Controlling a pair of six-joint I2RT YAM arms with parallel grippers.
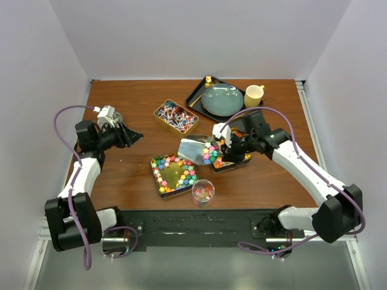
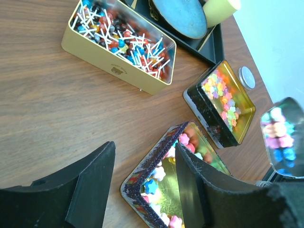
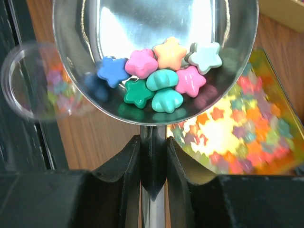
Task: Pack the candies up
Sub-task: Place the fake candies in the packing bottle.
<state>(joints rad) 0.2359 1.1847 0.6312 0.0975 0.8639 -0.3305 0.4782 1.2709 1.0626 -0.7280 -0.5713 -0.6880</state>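
Note:
My right gripper point(image 1: 225, 145) is shut on the handle of a metal scoop point(image 1: 195, 149). It holds the scoop level above the table between two gold tins. In the right wrist view the scoop point(image 3: 156, 28) carries several star-shaped multicoloured candies point(image 3: 164, 76), with my jaws point(image 3: 153, 142) clamped on its stem. The near gold tin point(image 1: 173, 173) holds more star candies around its edges. Another tin point(image 1: 236, 162) with orange-pink candies lies under the right gripper. A third tin point(image 1: 176, 116) holds red-white-blue sweets. My left gripper point(image 1: 134, 136) is open and empty, left of the tins.
A small clear glass jar point(image 1: 202, 192) with some candies stands near the front edge, blurred in the right wrist view point(image 3: 40, 85). A black tray point(image 1: 196, 96) with a blue plate point(image 1: 222, 99) and a yellow cup point(image 1: 254, 95) sits at the back. A round metal lid point(image 2: 247, 77) lies beside the right tin.

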